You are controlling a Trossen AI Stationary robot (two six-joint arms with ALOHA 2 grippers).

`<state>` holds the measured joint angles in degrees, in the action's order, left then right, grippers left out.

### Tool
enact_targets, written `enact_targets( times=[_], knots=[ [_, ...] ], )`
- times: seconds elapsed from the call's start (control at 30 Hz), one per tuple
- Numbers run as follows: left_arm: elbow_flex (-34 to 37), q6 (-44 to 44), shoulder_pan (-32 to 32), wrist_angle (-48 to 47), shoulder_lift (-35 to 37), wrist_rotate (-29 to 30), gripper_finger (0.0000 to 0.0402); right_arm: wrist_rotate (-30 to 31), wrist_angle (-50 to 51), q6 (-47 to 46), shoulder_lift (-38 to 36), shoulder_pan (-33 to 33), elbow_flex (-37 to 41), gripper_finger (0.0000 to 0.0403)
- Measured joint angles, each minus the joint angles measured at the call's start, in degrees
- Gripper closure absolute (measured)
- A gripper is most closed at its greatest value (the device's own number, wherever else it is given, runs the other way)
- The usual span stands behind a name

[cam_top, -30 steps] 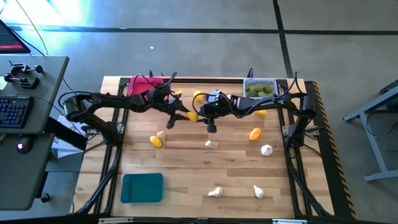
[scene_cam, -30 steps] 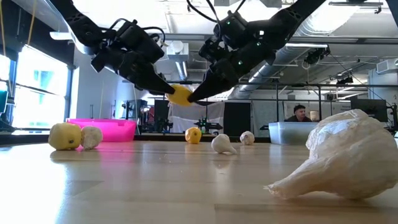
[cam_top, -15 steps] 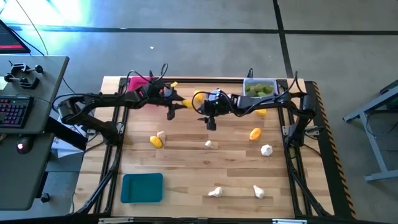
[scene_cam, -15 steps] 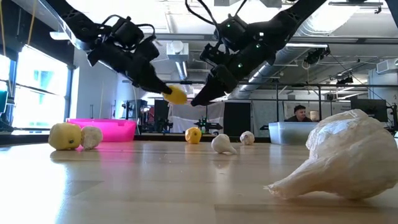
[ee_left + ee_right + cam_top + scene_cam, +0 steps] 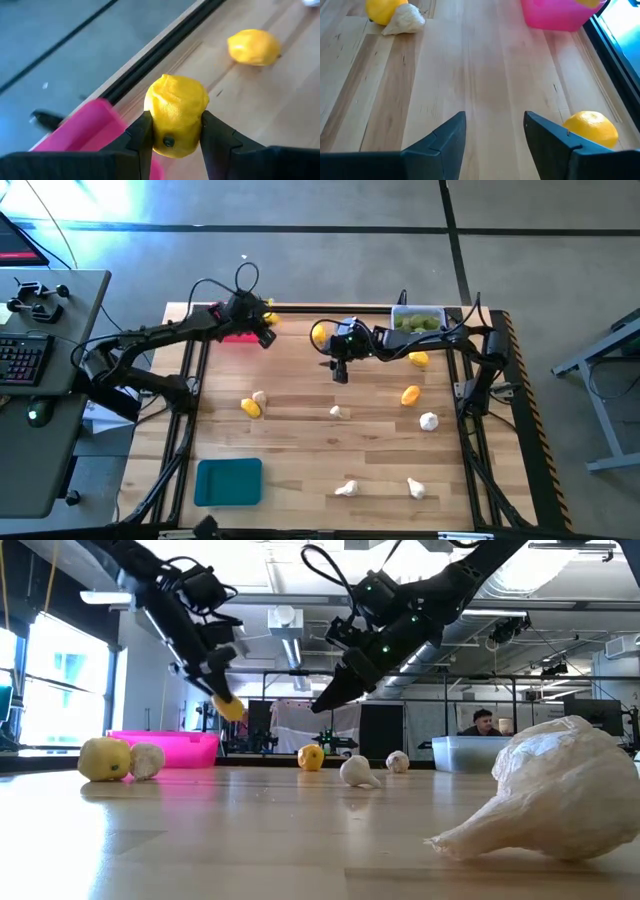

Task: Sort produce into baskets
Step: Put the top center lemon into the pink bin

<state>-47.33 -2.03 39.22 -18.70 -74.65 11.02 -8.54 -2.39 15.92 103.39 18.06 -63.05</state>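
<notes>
1. Your left arm reaches from the table's left side across to the far left corner, and its left gripper point(image 5: 172, 131) hangs raised above the table, just over the pink basket point(image 5: 236, 333).
2. That gripper is clamped on a lemon point(image 5: 176, 113): one dark finger presses each side of the fruit, which bulges out past the fingertips.
3. The held lemon is bright yellow with a dimpled, slightly creased skin; in the low view it shows as a small yellow lump point(image 5: 228, 706) at the tip of the downward-pointing fingers, above the pink basket's rim point(image 5: 180, 741).
4. Beyond those fingers, a second lemon point(image 5: 253, 46) lies on the wood of the table point(image 5: 300, 440), well apart from the held one.
5. Your right arm stretches in from the right edge along the far side, wrist near the table's middle; its right gripper point(image 5: 495, 131) points down and slightly forward, clear of the wood.
6. Its fingers stand apart with nothing between them; only bare planks show in the gap.
7. Just beside one of its fingertips sits that loose lemon point(image 5: 590, 129).
8. Farther ahead of it lie another lemon touching a white garlic bulb point(image 5: 404, 21).
9. The clear basket point(image 5: 418, 321), behind the right arm, holds green limes; the teal basket point(image 5: 229, 481) sits at the near left.
</notes>
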Motion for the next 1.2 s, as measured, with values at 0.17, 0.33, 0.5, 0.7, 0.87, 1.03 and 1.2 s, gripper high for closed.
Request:
enact_targets(
  times=[0.17, 0.33, 0.5, 0.7, 0.87, 1.03, 1.2],
  knots=[
    [-7.51, 1.65, 3.48, -12.01, -0.75, 0.98, 0.0294, 0.0, 0.0, 0.31, 0.0, 0.03, 0.0, 0.0215],
    [-15.15, 1.41, 7.91, -22.16, -3.41, 1.61, 0.0294, -0.63, -0.03, 0.57, 0.0, 0.07, 0.0, 0.0215],
    [-21.62, 0.13, 11.5, -31.02, -8.7, 1.56, 0.0294, -0.99, -0.07, 0.7, 0.0, 0.28, 0.0, 0.0214],
    [-25.83, -0.64, 13.85, -35.1, -16.75, -0.56, 0.0294, -1.09, -0.07, 0.95, 0.0, 1.26, 0.0, 0.0214],
    [-27.12, -1.22, 14.19, -35.09, -22.34, -2.81, 0.0294, -1.18, -0.04, 0.94, 0.0, 1.95, 0.0, 0.0214],
    [-28.09, -1.22, 14.19, -35.03, -26.22, -2.92, 0.0294, -1.39, -0.04, 0.73, 0.0, 2.0, 0.0, 0.0214],
    [-28.51, -1.22, 14.75, -33.12, -28.28, -2.44, 0.0294, -1.38, -0.04, 0.63, 0.0, 2.0, 0.0, 0.0214]
  ],
)
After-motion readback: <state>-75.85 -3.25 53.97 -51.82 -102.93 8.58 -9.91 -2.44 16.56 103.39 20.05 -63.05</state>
